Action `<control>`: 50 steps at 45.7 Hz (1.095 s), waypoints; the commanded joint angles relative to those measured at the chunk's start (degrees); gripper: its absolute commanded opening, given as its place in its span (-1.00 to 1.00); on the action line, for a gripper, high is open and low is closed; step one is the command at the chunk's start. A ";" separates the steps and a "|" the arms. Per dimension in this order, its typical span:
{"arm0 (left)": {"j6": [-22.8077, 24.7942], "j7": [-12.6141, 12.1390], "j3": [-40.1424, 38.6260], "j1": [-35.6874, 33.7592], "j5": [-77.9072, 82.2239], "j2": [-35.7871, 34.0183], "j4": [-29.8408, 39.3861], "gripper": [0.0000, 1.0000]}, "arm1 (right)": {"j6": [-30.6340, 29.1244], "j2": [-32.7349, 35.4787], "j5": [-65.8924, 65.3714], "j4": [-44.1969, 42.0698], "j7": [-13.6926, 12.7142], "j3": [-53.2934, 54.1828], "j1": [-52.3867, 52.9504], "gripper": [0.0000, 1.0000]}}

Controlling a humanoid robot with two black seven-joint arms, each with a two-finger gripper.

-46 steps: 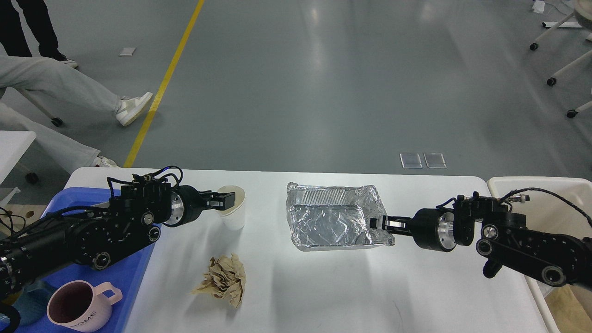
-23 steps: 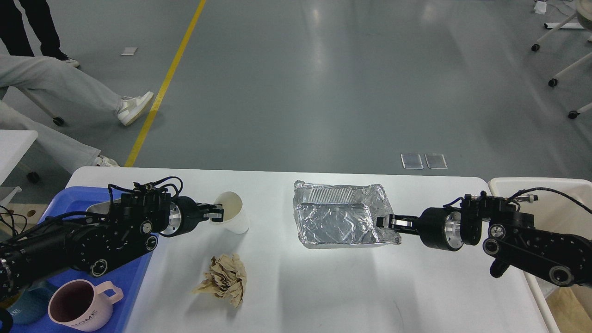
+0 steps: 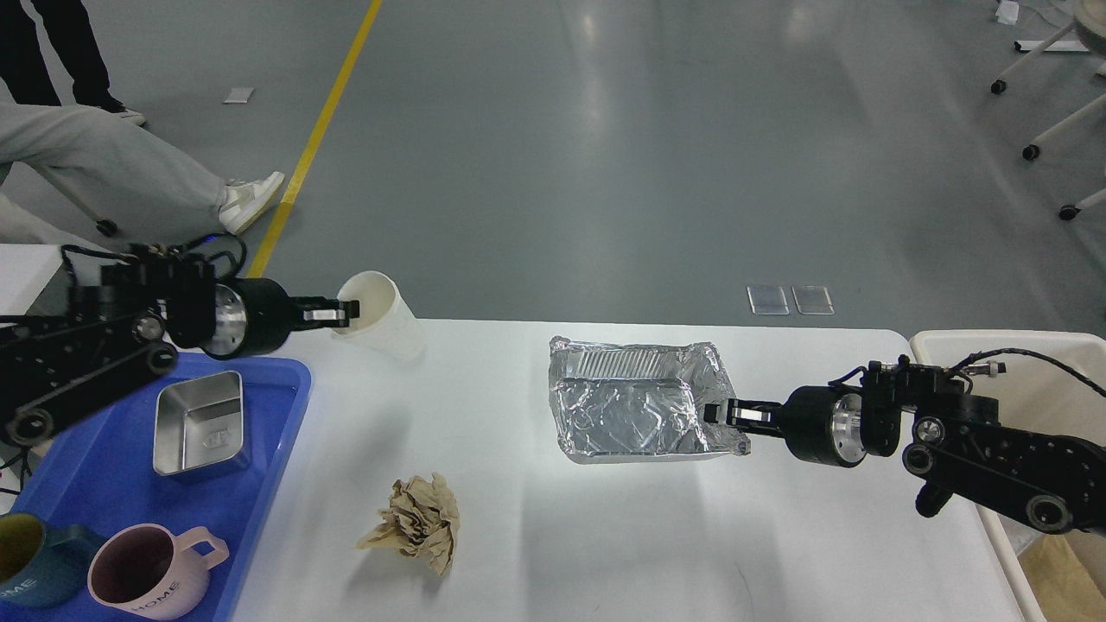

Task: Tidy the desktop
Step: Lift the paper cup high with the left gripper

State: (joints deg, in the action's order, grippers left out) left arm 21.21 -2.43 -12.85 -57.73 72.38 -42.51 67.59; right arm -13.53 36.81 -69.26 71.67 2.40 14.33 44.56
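Seen from the robot's head, looking forward and down, a white desktop point(image 3: 622, 536) with rounded corners fills the lower part of the view. The left arm reaches in from the left edge, raised above the far left corner of this surface and pointing right; the left gripper point(image 3: 344, 313) is clenched on the rim of one white paper cup point(image 3: 378, 311), which is tilted and lifted clear of the surface, its shadow falling just below it. The right arm comes in from the right edge, low and roughly level, pointing left; the right gripper point(image 3: 714, 414) is closed on the near right edge of one crumpled foil tray point(image 3: 635, 404), which is held clear of the surface near the middle. One ball of crumpled brown paper point(image 3: 416, 520) lies on the surface toward the near left, well apart from both grippers. On the left, a blue tray point(image 3: 95, 484) sits over the edge of the surface; it holds one square metal dish point(image 3: 199, 422), one pink mug point(image 3: 143, 572) and one dark teal mug point(image 3: 26, 555) cut off by the frame. A cream-white bin point(image 3: 1002, 345) stands beside the right end of the surface. Beyond lies grey floor with one yellow line point(image 3: 302, 164) and a person's legs point(image 3: 121, 168).
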 commanded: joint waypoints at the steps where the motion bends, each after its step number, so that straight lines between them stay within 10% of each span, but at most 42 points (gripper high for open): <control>1: 6.91 2.87 -4.55 -5.54 -6.54 -8.71 1.85 -0.96 | 0.00 -0.07 0.00 -0.03 0.06 -0.01 0.00 -1.00; 9: 14.20 7.18 -6.75 -15.12 -14.80 -19.78 1.76 -0.96 | 0.00 -0.25 0.00 -0.03 -0.03 -0.01 0.17 -1.00; 29: 21.07 7.97 -6.22 -24.72 -22.02 -24.11 1.76 -0.96 | 0.00 0.01 0.00 0.05 0.06 0.08 0.52 -1.00; 50: 16.77 7.36 1.33 -24.36 -20.62 1.28 0.44 -0.97 | -0.09 0.10 0.00 0.05 0.15 0.26 0.44 -1.00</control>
State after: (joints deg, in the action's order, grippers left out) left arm 40.39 5.27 -14.70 -82.21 51.32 -49.93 68.44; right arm -13.56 36.93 -69.28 71.69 2.55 14.57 44.83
